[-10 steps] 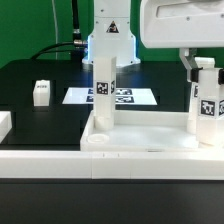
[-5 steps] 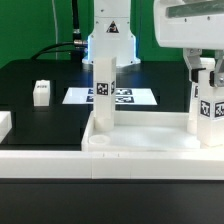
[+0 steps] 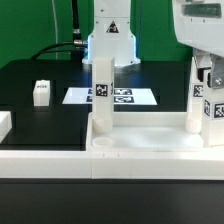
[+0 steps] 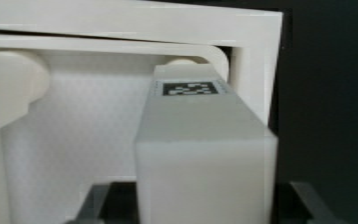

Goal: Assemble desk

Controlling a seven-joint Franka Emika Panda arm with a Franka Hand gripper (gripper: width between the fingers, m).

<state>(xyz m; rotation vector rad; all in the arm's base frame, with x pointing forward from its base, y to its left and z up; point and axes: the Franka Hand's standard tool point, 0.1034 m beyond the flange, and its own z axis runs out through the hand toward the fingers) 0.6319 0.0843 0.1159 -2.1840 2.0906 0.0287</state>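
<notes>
Jaws pinched on an upright desk leg at a corner of the desk slab.

The gripper clamps the desk leg by two opposite flat faces, dark fingers snug on either side with no gap showing; gripping the flats probably stops the square block slipping round while it is seated or turned; it stands vertical at the slab's corner on the exterior view's right, foot down in the tray, though whether it is fully home is hidden; a second leg stands upright at the corner on the exterior view's left; a loose leg waits on the black table, near the marker board.
</notes>
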